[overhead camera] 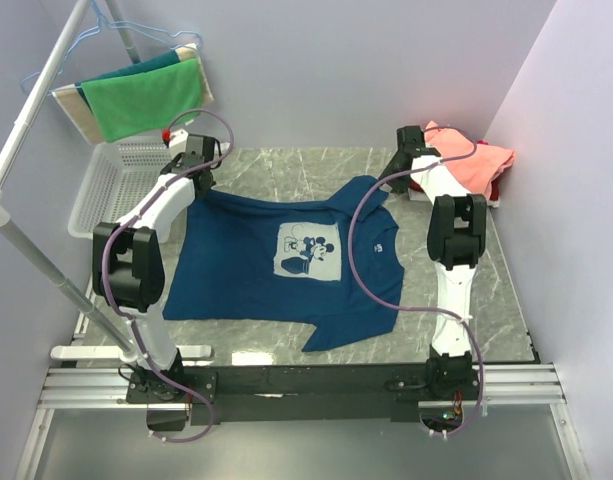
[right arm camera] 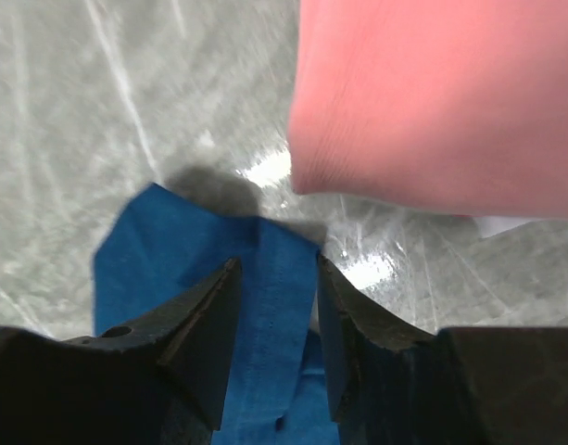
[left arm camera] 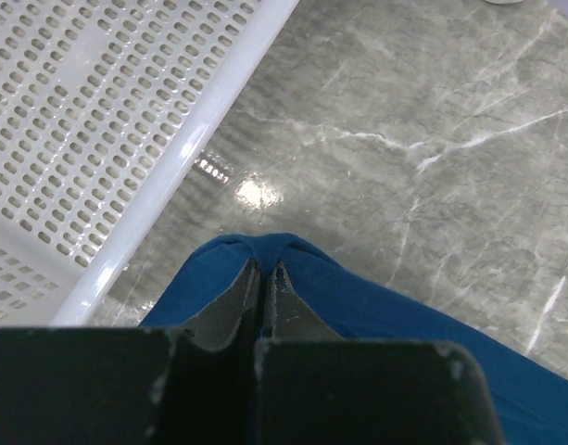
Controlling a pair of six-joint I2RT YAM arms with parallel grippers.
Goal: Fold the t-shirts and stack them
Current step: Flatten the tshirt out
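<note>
The grey marble table (overhead camera: 286, 165) carries the navy t-shirt (overhead camera: 246, 270), spread flat with its front up and its pale mouse print (overhead camera: 309, 251) near the middle. The collar points to the right and the hem to the left. The left gripper (left arm camera: 266, 269) sits at the shirt's far-left corner, its fingers pressed together on a small peak of blue cloth. The right gripper (right arm camera: 276, 264) sits at the shirt's far-right edge, by the sleeve. Its jaws stand apart with a band of blue cloth between them, and whether they press it cannot be told. Just left of the shirt's far-left corner stands the white mesh basket (left arm camera: 98, 111), its rim close beside the pinched cloth. Beyond the shirt, above the basket, a green cloth (overhead camera: 146, 95) hangs on a rail. Off the shirt's far-right corner lies a folded salmon-pink t-shirt (right arm camera: 432, 102), close to the right gripper but apart from the blue cloth, with a red t-shirt (overhead camera: 498, 190) showing under it. Both arms reach forward along the shirt's sides with elbows raised and wrists tipped down at its far edge.
</note>
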